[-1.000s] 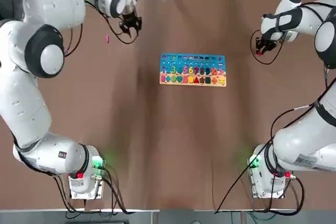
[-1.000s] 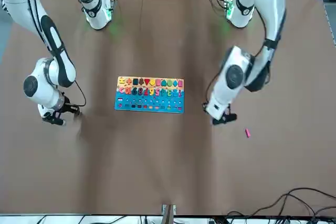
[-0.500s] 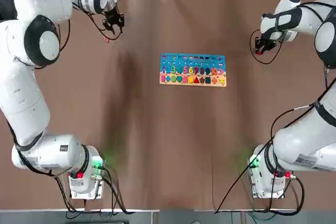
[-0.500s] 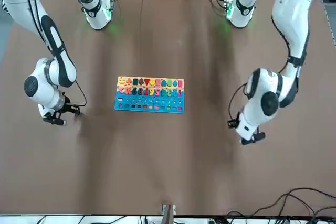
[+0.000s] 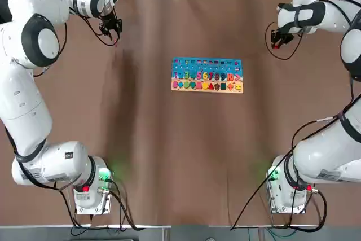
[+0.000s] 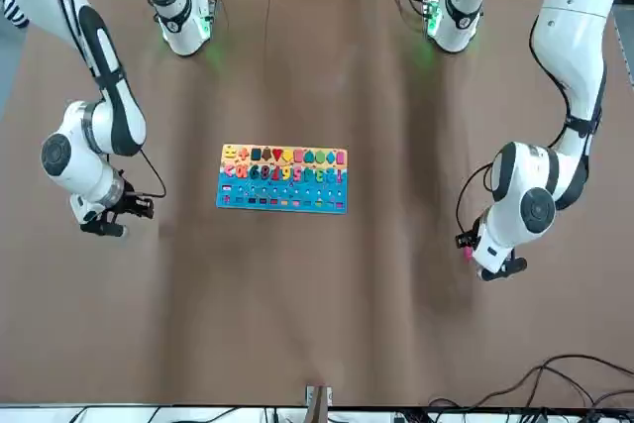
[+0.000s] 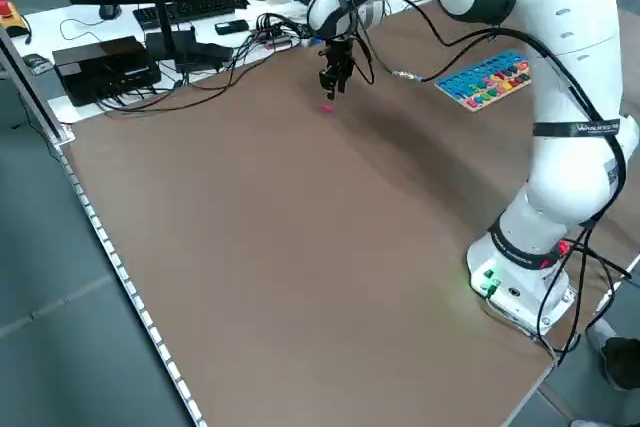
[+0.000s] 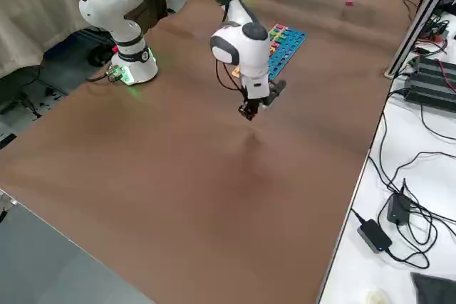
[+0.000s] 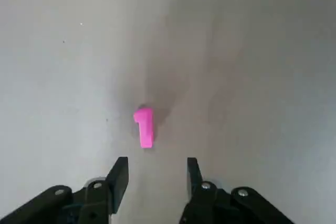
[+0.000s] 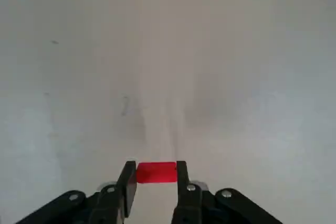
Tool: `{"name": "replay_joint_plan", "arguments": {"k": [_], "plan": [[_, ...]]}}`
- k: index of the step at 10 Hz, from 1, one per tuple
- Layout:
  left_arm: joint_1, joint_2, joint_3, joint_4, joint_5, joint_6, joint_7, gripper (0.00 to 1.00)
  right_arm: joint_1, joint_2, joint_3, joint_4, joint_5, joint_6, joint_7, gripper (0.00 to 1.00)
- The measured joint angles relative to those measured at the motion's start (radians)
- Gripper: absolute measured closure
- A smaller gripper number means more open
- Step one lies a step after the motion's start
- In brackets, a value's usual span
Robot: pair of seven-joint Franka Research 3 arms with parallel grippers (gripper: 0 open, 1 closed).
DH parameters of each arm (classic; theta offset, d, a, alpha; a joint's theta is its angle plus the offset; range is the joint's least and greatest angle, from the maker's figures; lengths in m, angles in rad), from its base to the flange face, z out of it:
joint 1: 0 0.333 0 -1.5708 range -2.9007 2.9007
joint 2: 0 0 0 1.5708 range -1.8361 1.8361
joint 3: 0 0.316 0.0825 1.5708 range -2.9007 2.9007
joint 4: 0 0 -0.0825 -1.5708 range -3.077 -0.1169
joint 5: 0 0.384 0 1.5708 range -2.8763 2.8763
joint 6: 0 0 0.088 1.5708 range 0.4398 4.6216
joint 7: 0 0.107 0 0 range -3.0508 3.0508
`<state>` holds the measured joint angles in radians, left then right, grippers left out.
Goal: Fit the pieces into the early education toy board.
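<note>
The early education toy board [image 5: 207, 75] lies flat mid-table, its blue part toward the far edge and its rows of coloured numbers and shapes showing. One of the pieces, a pink "1" [image 9: 144, 127], rests on the table at the far left, just ahead of my open left gripper [image 9: 156, 174], which hovers a little above the table beside it [image 7: 333, 82]. The same pink piece [image 6: 467, 252] peeks out beside that gripper in the front view. My right gripper [image 10: 156, 178] is shut on a small red piece [image 10: 156, 172] and hangs over the far right of the table [image 5: 276, 40].
Brown table surface [image 5: 180, 156] stretches wide around the board. Both arm bases [image 5: 90, 187] stand at the near edge. Cables and black boxes [image 7: 105, 62] lie on the white bench beyond the far edge.
My left arm swung left from near the board's far-left side to hover by the pink piece. The right gripper shifted slightly toward the far edge, still gripping the red piece.
</note>
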<state>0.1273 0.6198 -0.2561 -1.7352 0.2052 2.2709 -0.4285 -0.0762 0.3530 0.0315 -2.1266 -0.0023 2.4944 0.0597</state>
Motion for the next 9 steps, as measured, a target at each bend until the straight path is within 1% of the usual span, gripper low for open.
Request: {"name": "replay_joint_plan", "arguments": {"k": [2, 4, 7, 9], "plan": [[0.002, 0.023, 0.000, -0.003, 0.007, 0.045, 0.000, 0.47, 0.066, -0.014, 0.002, -0.002, 0.000, -0.020, 0.074, 0.65], [0.005, 0.047, 0.004, -0.004, 0.008, 0.073, 0.000, 0.47, 0.144, -0.014, 0.004, -0.004, 0.000, -0.041, 0.185, 0.65], [0.012, 0.059, 0.013, -0.004, 0.008, 0.084, 0.001, 0.48, 0.251, -0.014, 0.006, -0.006, 0.001, -0.058, 0.342, 0.65], [0.012, 0.059, 0.013, -0.006, 0.008, 0.084, 0.001, 0.48, 0.300, -0.014, 0.007, -0.006, 0.002, -0.057, 0.414, 0.65]]}}
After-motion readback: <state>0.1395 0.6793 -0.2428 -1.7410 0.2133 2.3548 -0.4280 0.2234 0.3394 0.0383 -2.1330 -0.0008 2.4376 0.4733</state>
